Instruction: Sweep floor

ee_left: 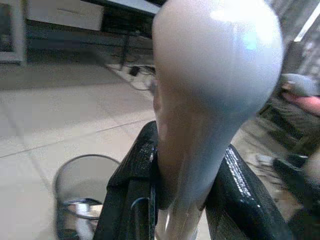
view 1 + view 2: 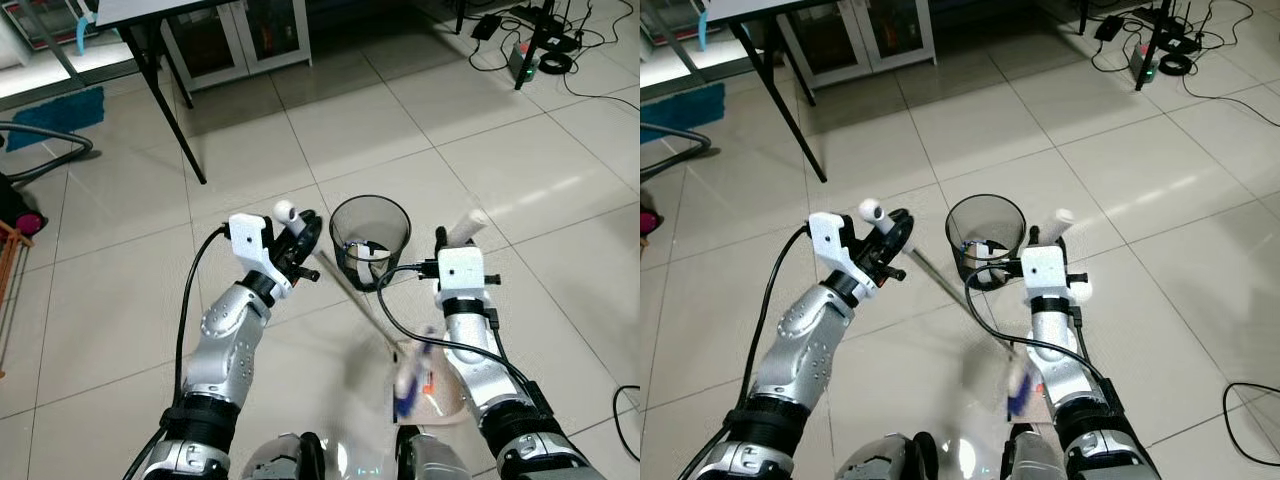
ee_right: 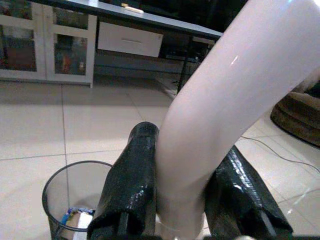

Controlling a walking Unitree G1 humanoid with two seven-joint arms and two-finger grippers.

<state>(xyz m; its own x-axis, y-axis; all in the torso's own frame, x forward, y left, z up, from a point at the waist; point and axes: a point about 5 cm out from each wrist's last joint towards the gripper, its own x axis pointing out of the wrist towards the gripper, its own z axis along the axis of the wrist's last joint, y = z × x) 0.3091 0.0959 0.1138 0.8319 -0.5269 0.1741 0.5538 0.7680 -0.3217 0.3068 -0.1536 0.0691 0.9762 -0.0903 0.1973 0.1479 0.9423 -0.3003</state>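
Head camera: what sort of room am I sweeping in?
Probably an office or lab-like room in a home: pale tiled floor, a black-legged table before a glass-door cabinet, cables and a power strip, a mesh wastebasket.

Two silver arms with segmented metallic shells end in white, boxy wrist housings, each carrying the left gripper (image 2: pixel 300 243) or right gripper (image 2: pixel 455 240) with two long black fingers (image 1: pixel 131 195) (glossy, faintly ribbed). Black cables loop from each wrist back along the forearm to dark elbow collars.
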